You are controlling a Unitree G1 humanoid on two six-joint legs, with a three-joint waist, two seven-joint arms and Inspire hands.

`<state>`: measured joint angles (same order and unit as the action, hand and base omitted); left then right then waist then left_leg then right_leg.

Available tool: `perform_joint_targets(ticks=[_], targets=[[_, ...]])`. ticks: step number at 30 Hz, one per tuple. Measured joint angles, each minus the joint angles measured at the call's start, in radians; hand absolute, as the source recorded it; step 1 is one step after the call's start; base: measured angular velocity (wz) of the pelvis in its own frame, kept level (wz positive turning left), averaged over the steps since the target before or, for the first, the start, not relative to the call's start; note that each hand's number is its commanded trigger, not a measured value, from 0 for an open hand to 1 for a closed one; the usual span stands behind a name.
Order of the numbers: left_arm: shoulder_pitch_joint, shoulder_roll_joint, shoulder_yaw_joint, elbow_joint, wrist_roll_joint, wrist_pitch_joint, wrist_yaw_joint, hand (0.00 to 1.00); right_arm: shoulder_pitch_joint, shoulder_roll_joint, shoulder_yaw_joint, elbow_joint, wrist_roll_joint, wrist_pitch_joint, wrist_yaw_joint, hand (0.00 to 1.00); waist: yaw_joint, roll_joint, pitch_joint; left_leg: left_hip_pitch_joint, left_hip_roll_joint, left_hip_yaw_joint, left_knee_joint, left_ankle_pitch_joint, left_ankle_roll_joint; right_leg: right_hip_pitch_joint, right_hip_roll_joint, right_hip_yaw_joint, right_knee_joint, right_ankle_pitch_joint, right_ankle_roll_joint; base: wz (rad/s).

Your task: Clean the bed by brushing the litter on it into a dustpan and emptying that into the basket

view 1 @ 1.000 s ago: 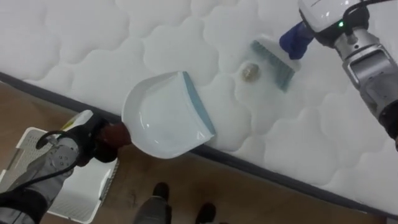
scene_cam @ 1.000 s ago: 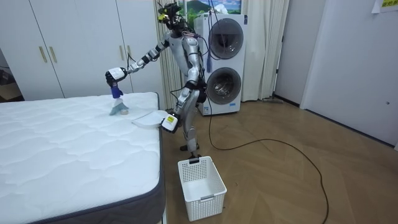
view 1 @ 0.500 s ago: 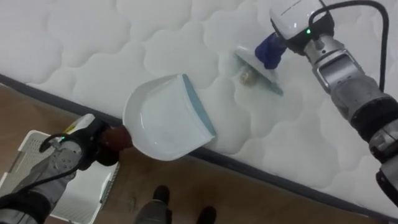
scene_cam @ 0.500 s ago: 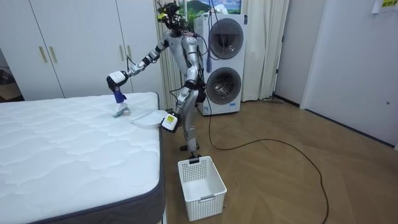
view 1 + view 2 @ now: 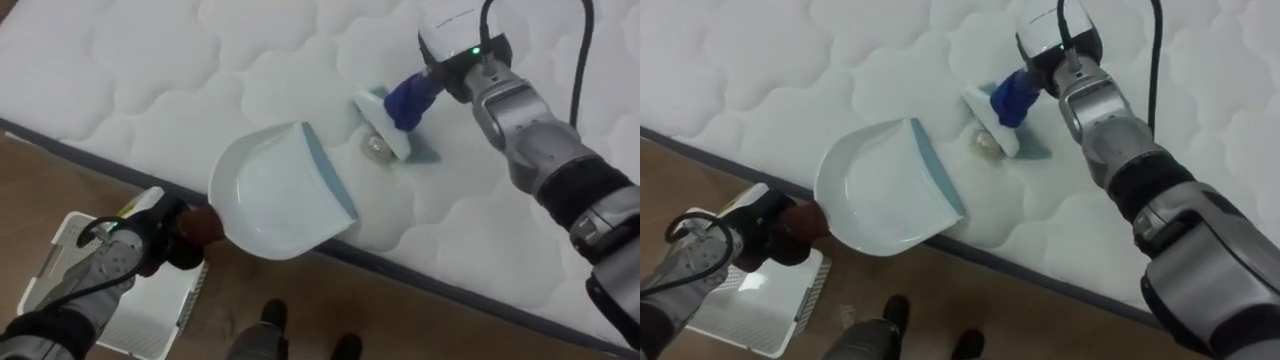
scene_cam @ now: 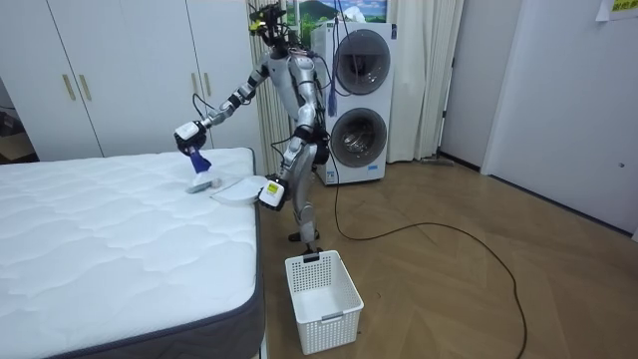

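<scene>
A white dustpan (image 5: 270,195) with a blue lip lies tilted on the edge of the white quilted mattress (image 5: 140,80). My left hand (image 5: 148,243) is shut on the dustpan's dark handle, out over the floor. My right hand (image 5: 452,42) reaches in from the upper right, shut on the blue handle of a small brush (image 5: 383,122). The brush head presses on the mattress just right of the pan's lip. A small crumpled scrap (image 5: 378,149) lies under the brush head, a short way from the lip. In the room view I stand at the bed's corner, leaning over it.
A white plastic basket (image 5: 60,275) stands on the wooden floor beside the bed, below my left hand; the room view shows that basket (image 6: 324,289) near my feet. A dark grey band (image 5: 430,278) runs along the mattress edge. Two stacked washing machines (image 6: 357,90) stand behind me.
My right hand has swept the brush left and down across the mattress, pushing the scrap closer to the dustpan's lip. The dustpan and left hand have hardly moved.
</scene>
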<state>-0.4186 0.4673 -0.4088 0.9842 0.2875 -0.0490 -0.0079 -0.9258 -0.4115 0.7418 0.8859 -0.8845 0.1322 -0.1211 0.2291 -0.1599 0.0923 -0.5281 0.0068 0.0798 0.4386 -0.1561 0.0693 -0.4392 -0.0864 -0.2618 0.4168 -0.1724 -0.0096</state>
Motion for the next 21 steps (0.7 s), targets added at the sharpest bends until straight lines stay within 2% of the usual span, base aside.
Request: perform_joint_targets(ticks=[6,9,12,17,21], targets=[[-0.001,-0.015,-0.001,0.01,-0.001,0.005,0.001,1.0,0.004,0.027,0.002,0.044,0.194,0.001,0.066,1.0,0.0,0.005,0.0023,0.016,-0.002,-0.004,0.001,0.0,0.0,0.021,-0.002,-0.003,0.0,0.0,0.001,0.01],[-0.006,-0.022,-0.001,0.015,0.0,0.005,0.004,1.0,0.004,0.026,0.001,0.05,0.262,0.001,0.101,1.0,-0.001,0.013,0.0061,0.016,-0.002,-0.008,0.007,0.0,0.0,0.024,-0.002,-0.007,0.001,0.0,0.001,0.03],[-0.006,-0.029,0.0,0.014,0.001,0.006,0.006,1.0,0.004,0.026,-0.022,0.051,0.308,0.0,0.129,1.0,-0.002,0.031,0.0133,0.016,-0.002,-0.01,0.008,-0.001,0.0,0.022,-0.005,-0.015,0.007,0.0,0.0,0.0],[-0.011,-0.032,0.0,0.015,0.036,0.006,0.006,1.0,0.008,0.061,-0.022,0.051,0.338,-0.008,0.17,1.0,-0.004,0.055,0.0103,0.015,-0.003,-0.01,0.009,0.0,-0.001,0.015,-0.008,-0.017,0.018,-0.002,-0.004,-0.02],[-0.011,-0.034,0.0,0.017,0.058,0.007,0.005,1.0,0.01,0.065,-0.034,0.051,0.35,-0.023,0.2,1.0,-0.003,0.061,0.0084,0.017,-0.004,-0.005,0.012,0.0,-0.001,0.009,-0.016,-0.017,0.036,-0.004,-0.004,-0.01]])
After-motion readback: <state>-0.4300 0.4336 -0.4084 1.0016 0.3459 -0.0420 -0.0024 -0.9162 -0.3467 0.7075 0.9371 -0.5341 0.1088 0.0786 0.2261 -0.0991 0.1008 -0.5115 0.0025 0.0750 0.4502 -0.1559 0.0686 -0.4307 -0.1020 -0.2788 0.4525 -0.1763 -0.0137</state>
